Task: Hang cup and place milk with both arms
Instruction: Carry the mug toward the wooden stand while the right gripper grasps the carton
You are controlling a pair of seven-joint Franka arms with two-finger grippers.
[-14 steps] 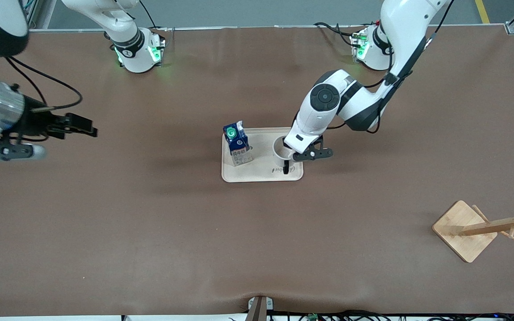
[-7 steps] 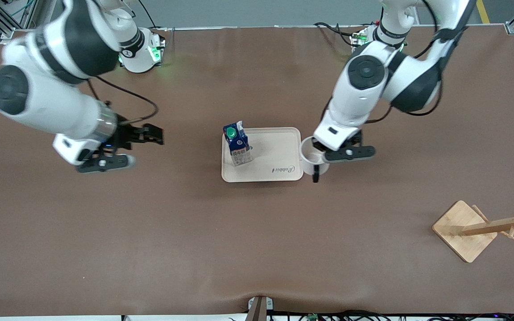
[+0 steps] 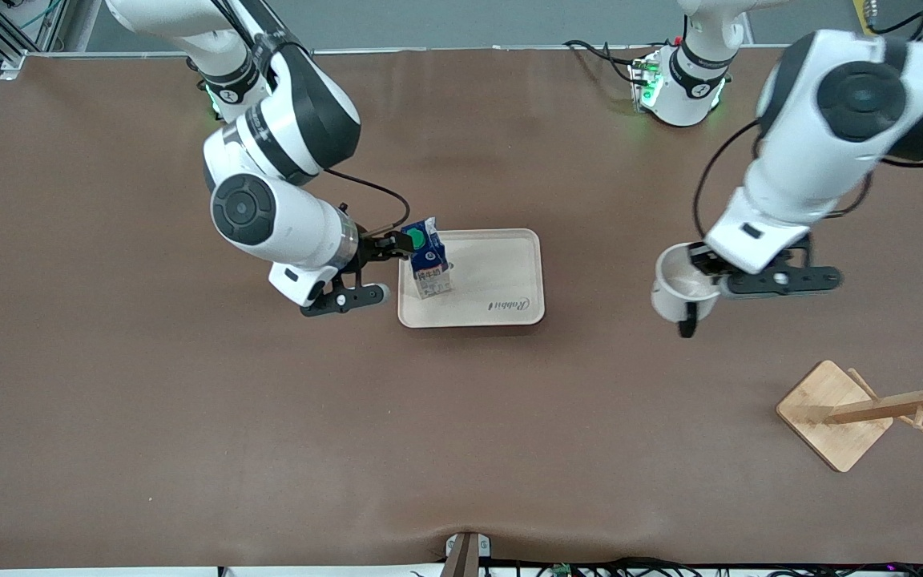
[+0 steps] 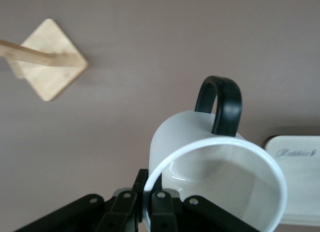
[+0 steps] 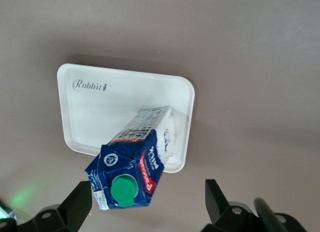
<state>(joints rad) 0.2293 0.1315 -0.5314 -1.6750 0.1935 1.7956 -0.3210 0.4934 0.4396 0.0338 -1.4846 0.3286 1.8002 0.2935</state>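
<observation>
At centre-left of the front view, the right gripper (image 3: 397, 244) is spread open above and beside the milk (image 3: 426, 258), which stands upright on the tray (image 3: 501, 308). The carton is probably light and crushable; grasp its flat sides gently. At centre-right, the left gripper (image 3: 708, 276) clamps the rigid cup (image 3: 679, 282) by its rim over bare table, near the rack (image 3: 870, 410).

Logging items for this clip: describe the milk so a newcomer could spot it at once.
Find the pale tray in the middle of the brown table. The milk stands upright on the tray's end toward the right arm, with the open right pincer nearing its top. It is the only carton: dark blue, green cap, red label.
</observation>
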